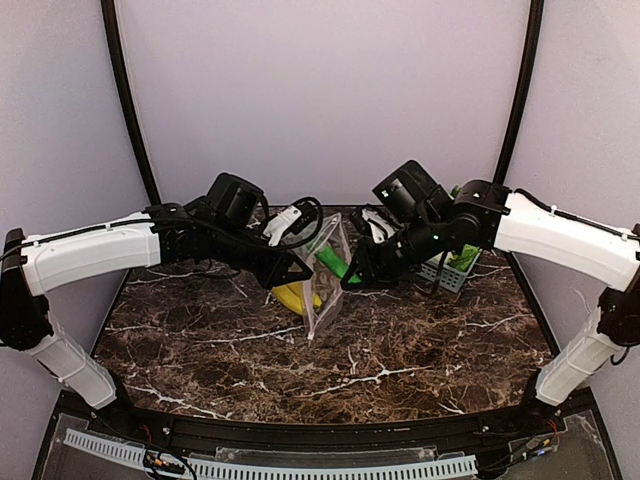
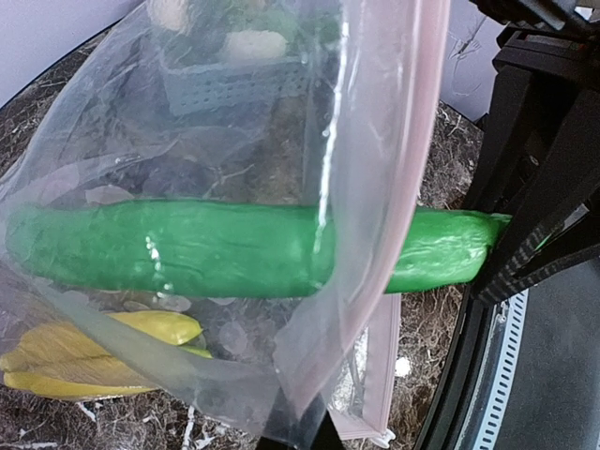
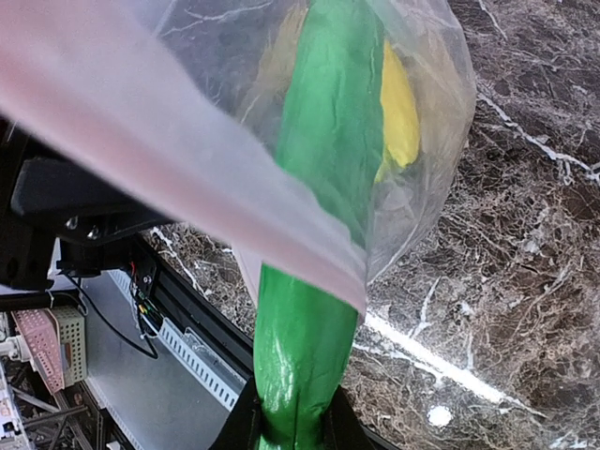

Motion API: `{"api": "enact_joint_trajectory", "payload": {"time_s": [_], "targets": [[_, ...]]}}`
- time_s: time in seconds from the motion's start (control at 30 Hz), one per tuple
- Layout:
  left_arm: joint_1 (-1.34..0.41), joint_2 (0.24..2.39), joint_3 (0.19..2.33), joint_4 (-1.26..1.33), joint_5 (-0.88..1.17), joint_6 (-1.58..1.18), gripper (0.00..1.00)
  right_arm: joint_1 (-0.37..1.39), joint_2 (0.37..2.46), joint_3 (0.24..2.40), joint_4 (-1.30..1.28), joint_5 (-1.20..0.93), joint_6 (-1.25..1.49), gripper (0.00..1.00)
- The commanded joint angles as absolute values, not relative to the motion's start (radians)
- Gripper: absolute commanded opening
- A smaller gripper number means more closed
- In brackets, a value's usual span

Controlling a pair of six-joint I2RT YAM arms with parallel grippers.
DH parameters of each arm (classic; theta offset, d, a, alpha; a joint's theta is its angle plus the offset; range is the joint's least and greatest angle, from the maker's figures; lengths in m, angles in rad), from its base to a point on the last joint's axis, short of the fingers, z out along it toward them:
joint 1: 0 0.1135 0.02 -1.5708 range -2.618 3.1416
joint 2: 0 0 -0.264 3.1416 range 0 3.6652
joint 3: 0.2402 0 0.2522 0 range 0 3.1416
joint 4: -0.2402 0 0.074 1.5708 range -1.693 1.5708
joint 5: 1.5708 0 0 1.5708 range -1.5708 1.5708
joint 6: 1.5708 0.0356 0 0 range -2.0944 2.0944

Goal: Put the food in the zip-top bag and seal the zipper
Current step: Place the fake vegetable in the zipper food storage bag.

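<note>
Left jaws: clamped on the rim of the clear spotted plastic bag (image 1: 322, 300), holding its mouth up mid-desk, toward the far edge.
Right jaws: gripping the green toy cucumber (image 2: 216, 248) by its tail, mostly inside.
Bagged: yellow banana bunch (image 2: 103, 356).
Technique: push lengthwise; release once the tail clears the pink zipper strip (image 2: 382, 366).
</note>
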State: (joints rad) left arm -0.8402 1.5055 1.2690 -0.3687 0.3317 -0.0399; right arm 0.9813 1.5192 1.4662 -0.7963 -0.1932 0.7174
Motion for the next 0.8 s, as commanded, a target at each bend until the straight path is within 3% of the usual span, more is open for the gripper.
{"api": "enact_joint_trajectory", "payload": {"time_s": [0.0,0.53,0.77], "targets": [[-0.846,1.500,1.266,-0.370,0.361,-0.043,0.01,0.987,1.554,1.499,-0.738,-0.134,0.753,0.06],[-0.856,1.504,1.264,-0.363,0.377,-0.053,0.01,0.988,1.644,1.473,-0.594,-0.080,0.817,0.25],[-0.856,1.493,1.263,-0.366,0.341,-0.055,0.01,0.989,1.658,1.458,-0.606,-0.066,0.807,0.28]]}}
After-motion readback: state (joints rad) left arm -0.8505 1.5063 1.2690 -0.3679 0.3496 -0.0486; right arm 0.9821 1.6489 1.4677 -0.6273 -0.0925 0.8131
